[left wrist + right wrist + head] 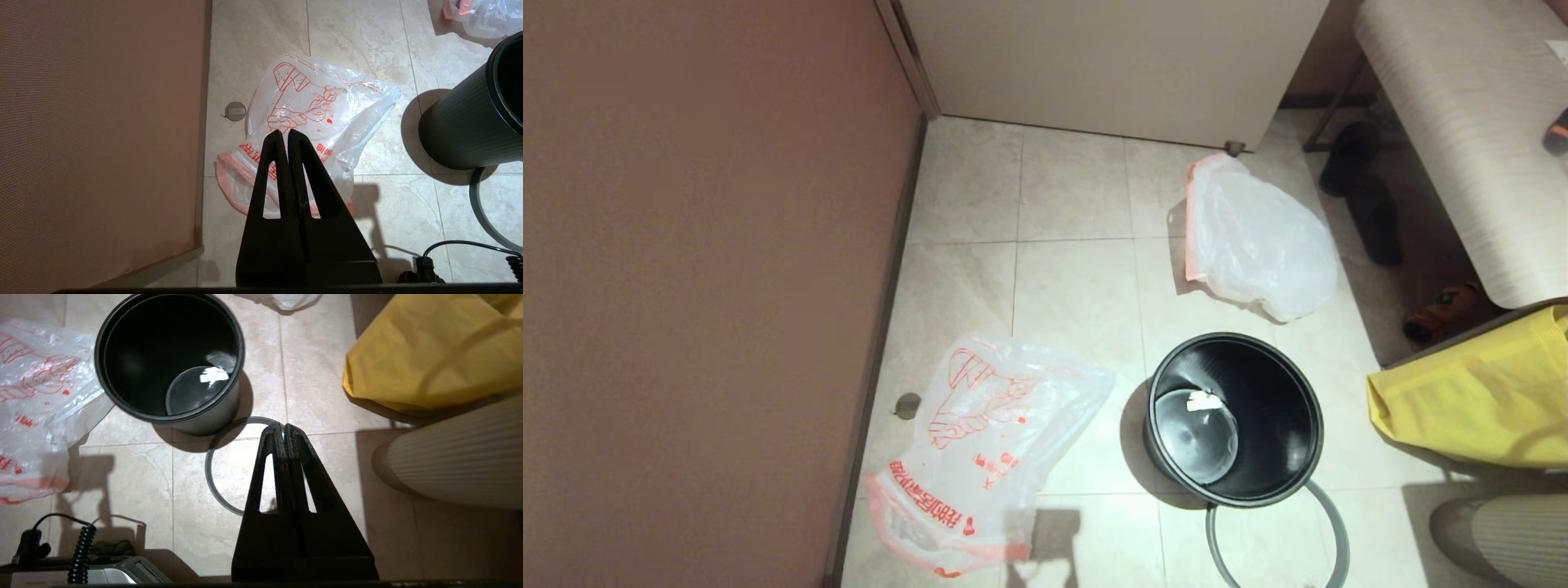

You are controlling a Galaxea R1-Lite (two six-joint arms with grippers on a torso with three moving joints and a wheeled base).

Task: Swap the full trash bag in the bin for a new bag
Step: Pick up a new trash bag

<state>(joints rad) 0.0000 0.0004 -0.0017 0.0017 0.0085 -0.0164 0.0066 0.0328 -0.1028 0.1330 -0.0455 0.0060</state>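
Translucent white plastic makes up both bags on the tiled floor (1078, 269). The new bag (980, 441) lies crumpled and mostly flat near the reddish-brown wall (703, 269), its hem pink; we see a red line drawing on it and a row of red Chinese characters, too creased for us to read. The full trash bag (1258, 237) is plain and unprinted, bulging, with a pink-orange hem along one side; it sits farther off, close to the foot of a pale door (1111, 57).

Between the two stands the bin (1233, 416), a round black plastic pail, upright, glossy inside, ribbed on its outer wall in the left wrist view; it carries no liner, and a small white scrap (1202, 401) lies at its bottom. Its thin grey hoop (1327, 506) lies flat on the tiles, touching the pail's base on the side nearest us.

A yellow fabric bag (1478, 400) slumps to the bin's right, beside a ribbed beige bench (1470, 122) with dark slippers (1364, 196) beneath it.

We see the left gripper (284, 131) held above the new bag, jaws pressed together on nothing. The right gripper (279, 425) hangs over the hoop, jaws likewise pressed together and holding nothing.
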